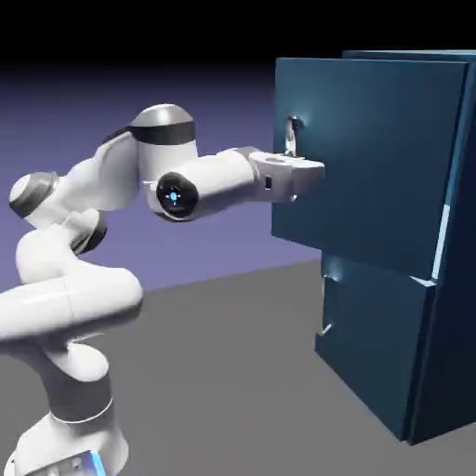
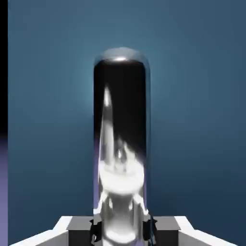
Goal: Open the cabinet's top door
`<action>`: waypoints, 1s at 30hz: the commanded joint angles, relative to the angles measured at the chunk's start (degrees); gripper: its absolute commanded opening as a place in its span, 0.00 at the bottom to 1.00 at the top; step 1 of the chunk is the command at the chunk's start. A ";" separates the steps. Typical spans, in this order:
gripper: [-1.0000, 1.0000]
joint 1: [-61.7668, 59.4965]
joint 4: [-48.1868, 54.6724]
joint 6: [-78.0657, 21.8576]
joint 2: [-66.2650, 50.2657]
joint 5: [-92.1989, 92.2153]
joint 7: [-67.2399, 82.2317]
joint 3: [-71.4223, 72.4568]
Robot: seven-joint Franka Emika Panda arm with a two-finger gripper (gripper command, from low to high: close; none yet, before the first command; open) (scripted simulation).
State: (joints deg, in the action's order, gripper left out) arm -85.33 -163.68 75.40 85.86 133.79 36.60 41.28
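The white arm reaches level toward the cabinet [image 1: 437, 279], which stands on the grey floor at the exterior view's right, and the tool [image 1: 296, 165] is clamped shut on the silver bar handle [image 1: 291, 138] of the top door [image 1: 372, 158]. In the hand view that handle [image 2: 121, 134] fills the middle, a shiny upright bar pinched at its lower end between the fingertips [image 2: 98, 226], with blue door panel all around. And look at the door itself: its handle edge already stands out from the cabinet front, a gap showing down the hinge side, while the lower door [image 1: 372, 344] sits flat and closed (its own small handle untouched). So by my reading the grasp is made and we're into the pull. What comes next calls for swinging the hand along the door's arc, away from the cabinet, keeping the grip square on the bar so it doesn't slide off the end.
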 commanded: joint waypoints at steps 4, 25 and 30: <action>0.00 -4.36 0.30 -9.91 -5.42 -4.81 4.39 -3.44; 0.00 -37.25 28.19 -48.29 -46.58 -45.07 40.36 4.30; 0.00 -42.27 37.40 -47.91 -56.96 -54.41 45.74 11.04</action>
State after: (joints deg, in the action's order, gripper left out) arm -127.59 -126.28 27.44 28.90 79.34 82.38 52.31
